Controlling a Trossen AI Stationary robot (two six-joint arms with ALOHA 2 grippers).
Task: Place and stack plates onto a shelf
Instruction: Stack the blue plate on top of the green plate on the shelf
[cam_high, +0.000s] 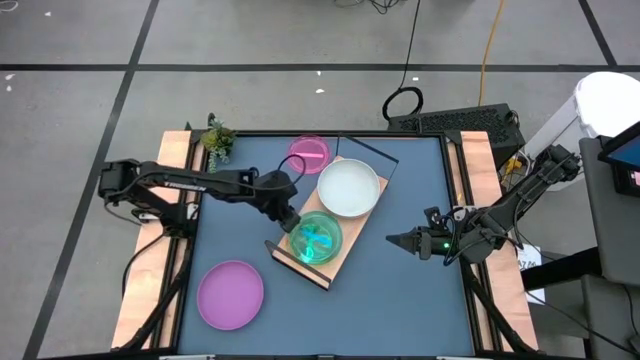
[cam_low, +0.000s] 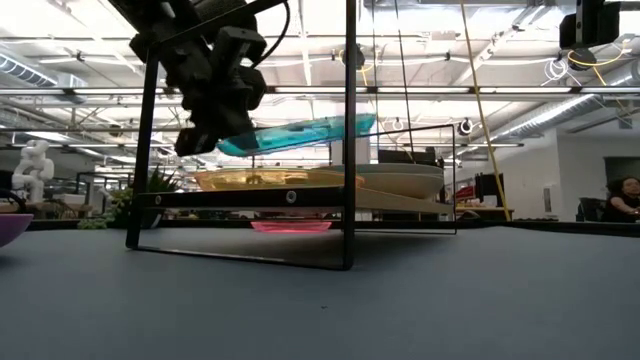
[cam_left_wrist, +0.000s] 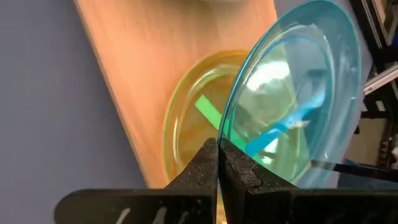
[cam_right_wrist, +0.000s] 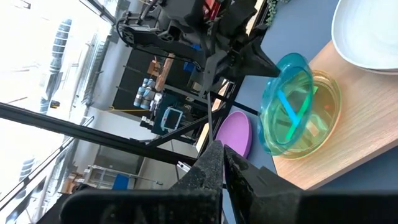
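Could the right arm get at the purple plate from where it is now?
Probably not easily. The purple plate lies at the table's near-left corner, while the right gripper, shut and empty, waits across the table, with the shelf and the left gripper's blue plate between them.

Small green potted plant (cam_high: 216, 139) at table's far left corner, just inside wooden edge strip. Table (cam_high: 400, 290) topped with dark blue-grey mat, light wood strips along both sides. Black keyboard (cam_high: 455, 120) on floor just beyond table's far right edge, coiled black cable (cam_high: 403, 102) beside it. Yellow cable (cam_high: 489, 45) hangs down behind table. Seated person (cam_low: 622, 199) far off in room beyond table's right end. White figurine (cam_low: 33, 168) beyond table's left end.
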